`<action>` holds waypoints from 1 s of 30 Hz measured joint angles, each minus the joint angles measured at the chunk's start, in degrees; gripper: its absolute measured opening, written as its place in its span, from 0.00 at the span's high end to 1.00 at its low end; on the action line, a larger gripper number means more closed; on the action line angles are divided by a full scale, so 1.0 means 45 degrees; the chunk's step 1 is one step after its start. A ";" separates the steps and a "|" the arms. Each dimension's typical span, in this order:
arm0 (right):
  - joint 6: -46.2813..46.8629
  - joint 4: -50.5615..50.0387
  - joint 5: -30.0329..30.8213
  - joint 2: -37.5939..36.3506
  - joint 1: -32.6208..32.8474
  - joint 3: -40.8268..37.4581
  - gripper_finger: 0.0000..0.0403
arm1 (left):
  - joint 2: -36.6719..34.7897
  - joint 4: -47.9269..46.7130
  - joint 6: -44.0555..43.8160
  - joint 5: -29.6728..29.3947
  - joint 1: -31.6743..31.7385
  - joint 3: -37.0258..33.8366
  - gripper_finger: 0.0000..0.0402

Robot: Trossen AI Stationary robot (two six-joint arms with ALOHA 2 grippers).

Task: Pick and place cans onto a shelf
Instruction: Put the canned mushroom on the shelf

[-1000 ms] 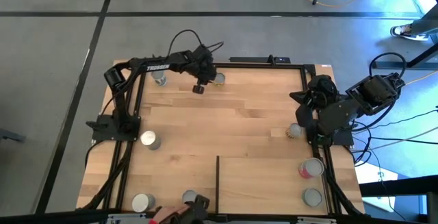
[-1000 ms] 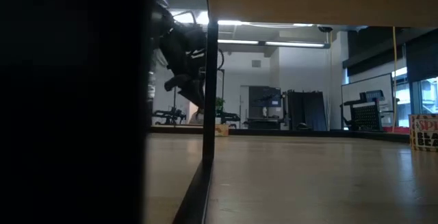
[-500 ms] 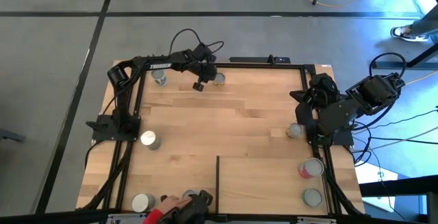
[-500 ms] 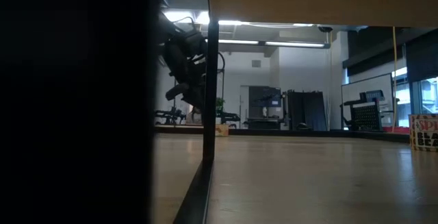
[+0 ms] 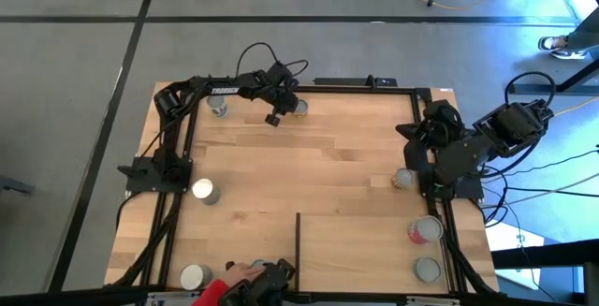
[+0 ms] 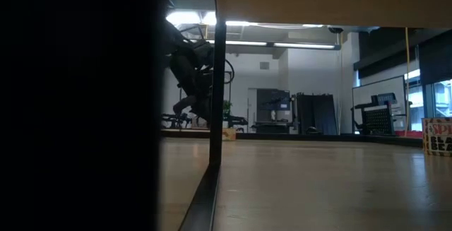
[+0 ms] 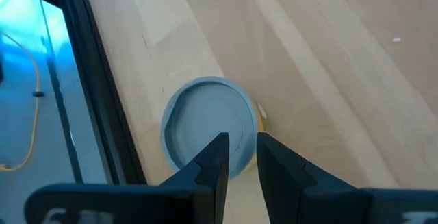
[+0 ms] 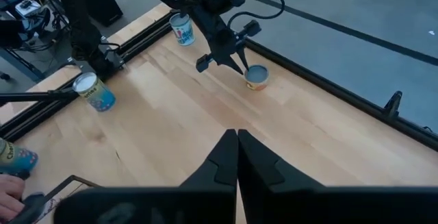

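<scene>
Seven cans counted in the high view, all scattered near the table edges: two at the far edge, can (image 5: 217, 107) and can (image 5: 299, 109); one at the left rail (image 5: 204, 191); one at the near left corner (image 5: 195, 276); one beside the right arm's base (image 5: 404, 179); and two on the shelf (image 5: 374, 250), a red-sided can (image 5: 424, 230) and a grey-topped one (image 5: 427, 269). I count those two as placed and the rest as still to go. My left gripper (image 5: 272, 119) hangs just beside the far-edge can, which I read as lining up a pick. My right gripper (image 5: 418, 159) is tucked at its own side, waiting. A person's hand (image 5: 241, 271) reaches onto the near edge beside the black strip; what it covers I cannot tell. Low view: a dark mass blocks the left part, the shelf edge overhead; the left arm (image 6: 189, 72) shows beyond the upright, a can visible at the right edge. Left wrist view: the grey-topped can (image 7: 209, 128) sits right ahead of my fingers (image 7: 212, 159), which stand slightly apart with nothing between them, the gap narrower than the can. Right wrist view: my fingers (image 8: 224, 159) are pressed together, empty, pointed across the table at the left arm and its can (image 8: 256, 77).
</scene>
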 joint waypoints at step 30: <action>0.0307 0.0214 0.0015 0.0000 0.0000 0.0000 0.99 | 0.0491 0.0000 0.0753 -0.0097 0.0316 0.0010 0.85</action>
